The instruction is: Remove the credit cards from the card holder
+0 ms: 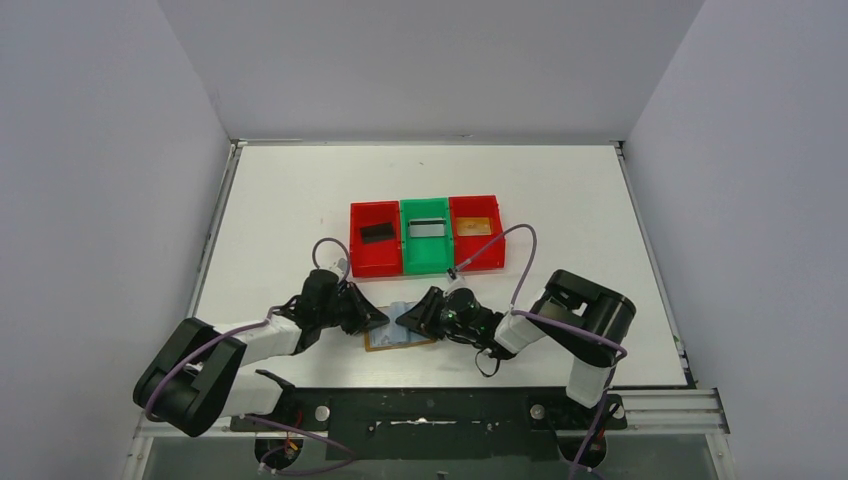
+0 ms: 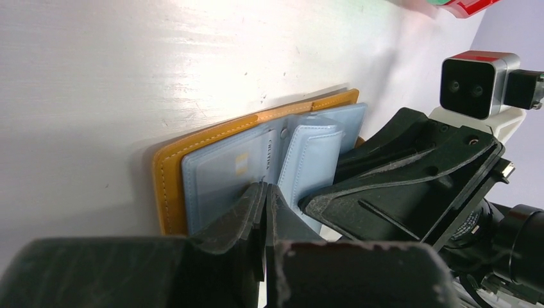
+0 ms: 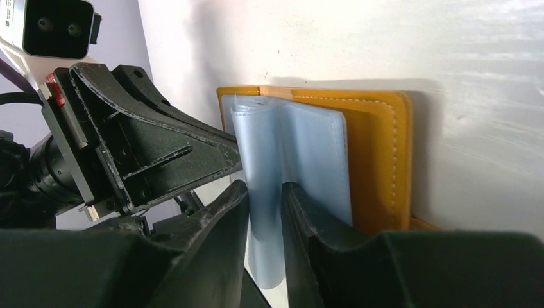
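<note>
The small flat orange-tan book-style card holder is lying open on the white table, close to its near edge, between the two arms. Its pale blue-grey inner panels are facing up. The left gripper is reaching in from the left with its black jaws clenched tight together, the tips over the inner side of the left panel. Whether they are pinching anything there cannot be told. Under that panel's clear cover, a pale card with a small gold chip is showing. The right gripper is coming in from the right, and its jaws are grasping the pale blue-grey middle leaf, which is standing upright from the holder's spine. The two grippers are sitting just beside each other over the holder. Further back, a row of three touching plastic bins is standing: a red bin, a green bin and a second red bin, each holding one card.
</note>
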`<state>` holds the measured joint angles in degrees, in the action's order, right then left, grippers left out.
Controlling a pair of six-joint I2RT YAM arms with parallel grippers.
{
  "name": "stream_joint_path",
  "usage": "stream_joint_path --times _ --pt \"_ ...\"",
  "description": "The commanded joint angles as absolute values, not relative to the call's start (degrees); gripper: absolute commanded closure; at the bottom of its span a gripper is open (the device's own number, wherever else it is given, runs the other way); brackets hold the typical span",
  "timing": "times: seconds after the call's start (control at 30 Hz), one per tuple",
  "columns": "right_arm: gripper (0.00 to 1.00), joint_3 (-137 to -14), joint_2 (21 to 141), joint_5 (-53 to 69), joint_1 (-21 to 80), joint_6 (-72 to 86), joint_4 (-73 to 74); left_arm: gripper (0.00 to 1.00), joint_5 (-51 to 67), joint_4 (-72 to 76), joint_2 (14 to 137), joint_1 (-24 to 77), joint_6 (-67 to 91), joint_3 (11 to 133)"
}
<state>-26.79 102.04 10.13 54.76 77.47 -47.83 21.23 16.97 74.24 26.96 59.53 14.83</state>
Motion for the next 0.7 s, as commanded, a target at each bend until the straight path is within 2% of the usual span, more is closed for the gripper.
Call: stream_joint_path --times 0.0,0.13,0.27,0.43,0.5,0.67 --pt "0.69 -25.36 101.79 9.28 54.49 78.02 -52.72 1.0 21.44 19.88 73.83 27.07 57.79 14.4" --pt "0.55 -27.22 101.62 10.13 54.49 76.37 -50.93 1.0 26.54 24.81 75.84 27.07 58.08 15.18" --pt "0.53 -28.32 101.18 10.12 54.74 75.55 -49.4 1.0 31.34 25.96 77.68 27.24 58.03 17.12" --pt "0.53 -27.89 100.07 9.24 55.02 75.4 -49.03 1.0 32.2 25.28 77.97 27.77 57.42 18.89" --pt "0.5 -27.76 98.83 8.28 55.36 74.96 -48.03 1.0 32.52 24.7 78.29 27.77 56.63 19.74" --pt "0.45 -30.32 94.12 4.21 56.51 71.41 -37.91 1.0 33.59 24.63 80.31 28.23 55.66 21.52"
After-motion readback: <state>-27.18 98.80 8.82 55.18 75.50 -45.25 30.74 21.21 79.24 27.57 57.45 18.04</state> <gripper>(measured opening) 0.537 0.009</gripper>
